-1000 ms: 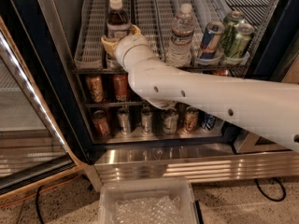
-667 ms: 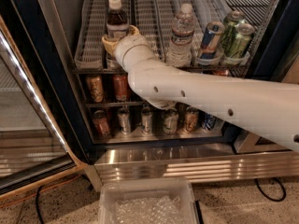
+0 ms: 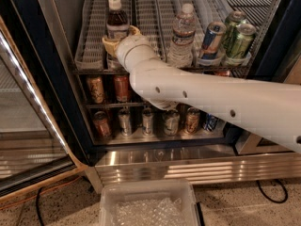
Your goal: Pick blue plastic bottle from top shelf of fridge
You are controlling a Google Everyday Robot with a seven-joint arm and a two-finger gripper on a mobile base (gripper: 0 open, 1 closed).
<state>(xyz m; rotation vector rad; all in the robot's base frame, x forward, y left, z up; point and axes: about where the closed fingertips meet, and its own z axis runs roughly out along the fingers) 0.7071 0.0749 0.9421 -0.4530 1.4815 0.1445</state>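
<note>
The blue plastic bottle, with a white cap and dark liquid, stands upright near the front of the top shelf of the fridge, in a left-hand lane. My gripper reaches into the shelf and sits right at the bottle's lower body, hiding its label and base. My white arm crosses in from the right, in front of the lower racks.
A clear ribbed water bottle, a blue can and green cans stand to the right on the same shelf. Lower racks hold several cans. The open glass door is at left. A clear plastic bin lies on the floor.
</note>
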